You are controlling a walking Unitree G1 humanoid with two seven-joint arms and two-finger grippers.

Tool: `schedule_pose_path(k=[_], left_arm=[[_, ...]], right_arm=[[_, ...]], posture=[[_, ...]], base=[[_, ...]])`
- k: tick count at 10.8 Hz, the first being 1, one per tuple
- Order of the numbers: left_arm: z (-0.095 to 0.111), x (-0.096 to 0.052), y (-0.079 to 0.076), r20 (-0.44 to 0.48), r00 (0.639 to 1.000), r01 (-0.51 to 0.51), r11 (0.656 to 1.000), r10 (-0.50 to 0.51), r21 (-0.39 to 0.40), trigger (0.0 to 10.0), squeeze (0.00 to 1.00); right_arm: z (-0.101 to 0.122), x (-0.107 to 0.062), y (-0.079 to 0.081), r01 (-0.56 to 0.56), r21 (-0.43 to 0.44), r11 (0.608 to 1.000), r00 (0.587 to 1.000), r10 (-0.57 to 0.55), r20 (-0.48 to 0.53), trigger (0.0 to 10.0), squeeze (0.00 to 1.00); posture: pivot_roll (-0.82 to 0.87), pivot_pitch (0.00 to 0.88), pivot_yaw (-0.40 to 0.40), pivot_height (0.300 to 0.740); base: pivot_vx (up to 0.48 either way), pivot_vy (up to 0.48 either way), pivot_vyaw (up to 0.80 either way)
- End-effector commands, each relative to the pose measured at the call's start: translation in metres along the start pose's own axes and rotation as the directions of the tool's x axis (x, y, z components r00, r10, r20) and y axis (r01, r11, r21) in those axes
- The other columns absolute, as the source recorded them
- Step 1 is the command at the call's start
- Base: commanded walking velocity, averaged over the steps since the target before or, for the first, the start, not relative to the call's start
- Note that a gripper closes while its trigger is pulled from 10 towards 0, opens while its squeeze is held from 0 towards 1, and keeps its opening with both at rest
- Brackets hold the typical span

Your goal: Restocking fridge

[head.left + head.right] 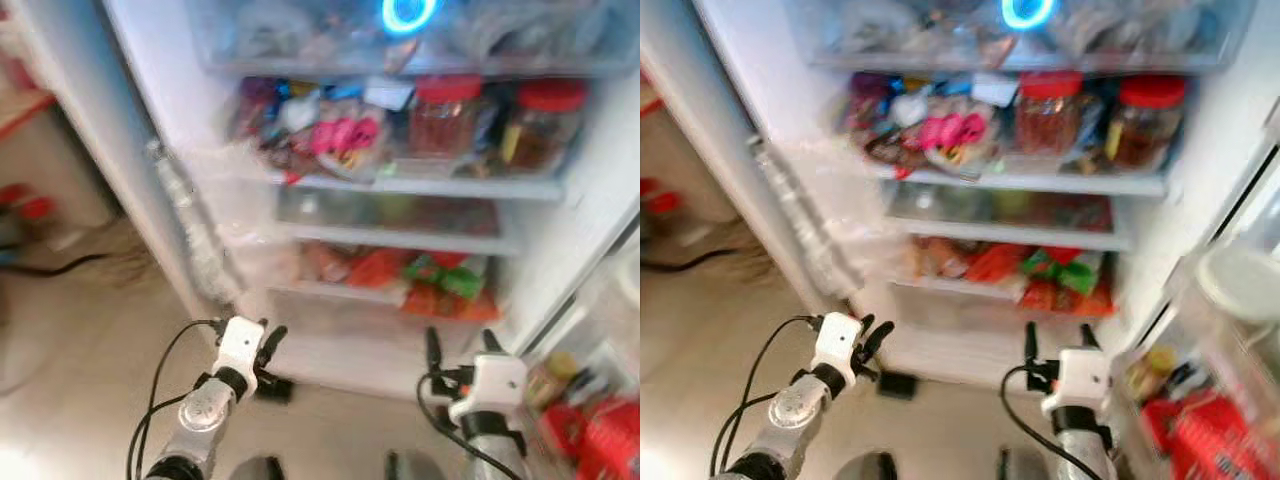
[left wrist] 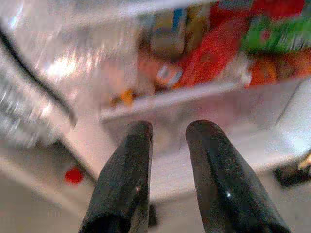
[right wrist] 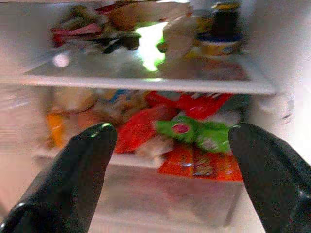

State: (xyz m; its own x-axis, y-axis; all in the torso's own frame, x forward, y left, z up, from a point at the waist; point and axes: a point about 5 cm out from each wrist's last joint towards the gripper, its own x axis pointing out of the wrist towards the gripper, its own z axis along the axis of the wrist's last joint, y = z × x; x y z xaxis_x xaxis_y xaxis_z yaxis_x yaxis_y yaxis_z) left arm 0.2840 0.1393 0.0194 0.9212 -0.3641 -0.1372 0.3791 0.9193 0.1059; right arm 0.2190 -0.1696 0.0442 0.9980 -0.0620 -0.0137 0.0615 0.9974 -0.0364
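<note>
The fridge (image 1: 560,190) stands open in front of me, its shelves packed with food. Two red-lidded jars (image 1: 447,115) and pink packets (image 1: 345,135) sit on an upper shelf. Red and green packets (image 1: 440,280) fill the lower compartment (image 3: 194,131). My left gripper (image 1: 272,340) hangs low before the fridge's bottom left corner, its fingers (image 2: 138,145) close together with nothing between them. My right gripper (image 1: 461,340) is low before the bottom right, open wide and empty, and it faces the red and green packets.
The fridge door (image 1: 600,420) at the right holds red packages and jars on its shelf. A small black object (image 1: 275,388) lies on the floor at the fridge's foot. A black cable (image 1: 60,265) runs across the floor at the left.
</note>
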Motion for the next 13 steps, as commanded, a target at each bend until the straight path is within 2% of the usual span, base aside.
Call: schedule_pose_path(k=[1,4,6,10,13], left_arm=[[-0.006,-0.004,0.003,-0.025,1.0,-0.012,1.0,0.012,-0.01,10.0,0.0],[-0.007,-0.004,0.003,-0.029,0.999,-0.013,1.0,0.013,-0.01,10.0,0.0],[-0.017,-0.01,0.008,-0.093,0.995,-0.029,0.999,0.027,-0.019,10.0,0.0],[-0.022,-0.012,0.007,-0.123,0.992,-0.03,0.999,0.027,-0.025,10.0,0.0],[-0.023,-0.013,0.007,-0.127,0.992,-0.028,0.999,0.025,-0.027,10.0,0.0]], right_arm=[[-0.002,-0.003,-0.002,0.003,-0.003,1.0,1.0,-0.003,-0.006,10.0,0.0],[-0.002,-0.003,-0.002,0.004,-0.002,1.0,1.0,-0.004,-0.006,10.0,0.0],[-0.006,-0.006,-0.002,0.005,-0.002,1.0,1.0,-0.005,-0.027,10.0,0.0],[-0.009,-0.008,-0.001,0.004,0.0,1.0,0.999,-0.004,-0.036,10.0,0.0],[-0.013,-0.01,-0.002,0.006,0.0,1.0,0.999,-0.006,-0.053,10.0,0.0]], posture=[[-0.23,0.053,0.126,0.66],[-0.23,0.053,0.126,0.66],[-0.23,0.058,0.127,0.66],[-0.23,0.057,0.129,0.66],[-0.23,0.052,0.13,0.66]], base=[[-0.251,0.0,0.0],[-0.251,0.0,0.0],[0.0,0.0,0.0],[0.0,0.0,0.0],[-0.299,0.0,0.0]])
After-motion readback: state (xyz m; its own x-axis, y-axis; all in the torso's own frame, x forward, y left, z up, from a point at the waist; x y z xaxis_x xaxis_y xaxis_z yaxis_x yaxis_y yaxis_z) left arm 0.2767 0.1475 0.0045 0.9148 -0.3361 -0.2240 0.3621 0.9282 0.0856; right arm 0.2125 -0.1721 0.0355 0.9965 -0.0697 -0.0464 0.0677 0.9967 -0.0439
